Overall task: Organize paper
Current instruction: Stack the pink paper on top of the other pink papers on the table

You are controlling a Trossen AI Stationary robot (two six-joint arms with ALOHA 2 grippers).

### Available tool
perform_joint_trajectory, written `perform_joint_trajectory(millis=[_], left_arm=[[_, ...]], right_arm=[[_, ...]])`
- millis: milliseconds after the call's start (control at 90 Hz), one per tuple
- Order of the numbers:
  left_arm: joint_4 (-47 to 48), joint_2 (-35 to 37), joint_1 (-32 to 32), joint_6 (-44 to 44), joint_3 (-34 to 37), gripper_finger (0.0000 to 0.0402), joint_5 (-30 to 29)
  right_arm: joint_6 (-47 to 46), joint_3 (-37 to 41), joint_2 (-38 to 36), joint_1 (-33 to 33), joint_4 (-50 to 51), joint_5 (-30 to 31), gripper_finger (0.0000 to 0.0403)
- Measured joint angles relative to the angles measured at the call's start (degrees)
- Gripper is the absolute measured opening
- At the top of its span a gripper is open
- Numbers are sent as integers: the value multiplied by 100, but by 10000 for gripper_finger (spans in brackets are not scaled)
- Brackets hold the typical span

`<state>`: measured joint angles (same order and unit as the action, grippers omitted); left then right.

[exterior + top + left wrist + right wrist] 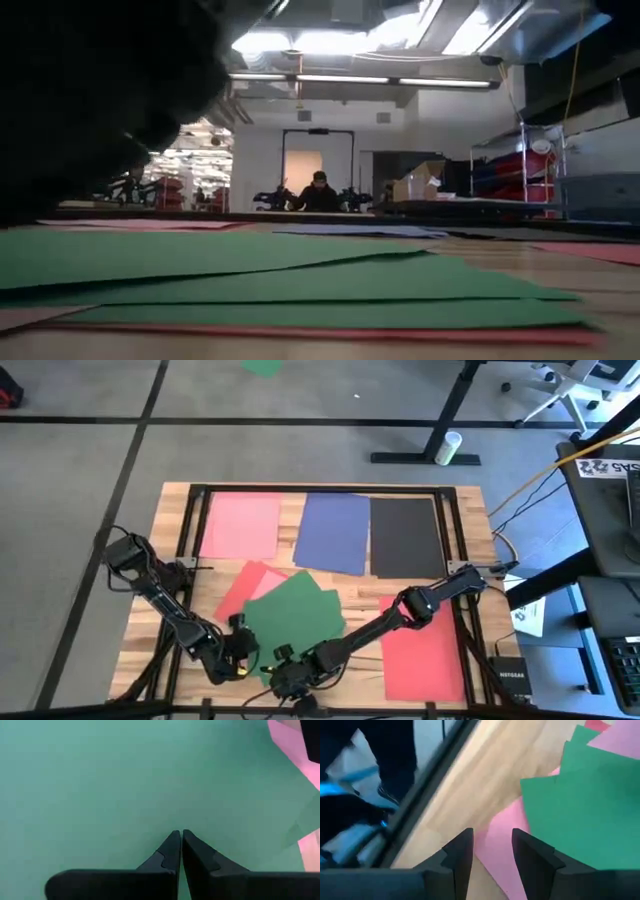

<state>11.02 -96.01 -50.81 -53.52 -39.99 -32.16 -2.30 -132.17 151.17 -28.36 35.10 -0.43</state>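
**Desk editor:** Workshop floor behind, wooden desk [470,520] in front. What lies on it?

**Photographer:** Construction paper. Along the far edge sit a pink sheet [241,526], a blue sheet [334,532] and a black sheet [404,537], side by side, the blue overlapping the black sheet's edge. Toward the near right corner lies a red sheet [423,652]. Near the middle of the near edge, green sheets [292,615] are fanned over a red and a pink one [243,586].

**Desk editor:** And the arms?

**Photographer:** Both reach to the near edge. The left end effector [238,660] is over the near-left part of the green pile; its wrist camera shows its fingers [172,852] clenched tip to tip above green paper, with pink showing at one side. No paper is pinched between them. The right end effector [290,682] sits just beside it at the near edge, released, its two fingers [460,855] parted over a pink sheet [502,855] that pokes out from under the green, close to the desk's dark frame rail [427,780].

**Desk editor:** Anything in the background?

**Photographer:** From desk level, a person [318,192] in dark clothing sits far across the room under ceiling lights. Another green sheet [263,366] lies on the floor beyond the desk's far edge.
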Motion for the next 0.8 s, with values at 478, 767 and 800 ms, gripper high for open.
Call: perform_joint_trajectory(millis=[478, 767, 800], left_arm=[[-132, -11, 190, 221, 18, 0, -21], [-144, -11, 208, 275, 20, 0, -18], [-148, -11, 213, 275, 20, 0, -18]], right_arm=[[222, -263, -1, -50, 1081, 143, 127], [260, -281, -1, -118, 1173, 55, 127], [260, -281, -1, -122, 1175, 34, 127]])
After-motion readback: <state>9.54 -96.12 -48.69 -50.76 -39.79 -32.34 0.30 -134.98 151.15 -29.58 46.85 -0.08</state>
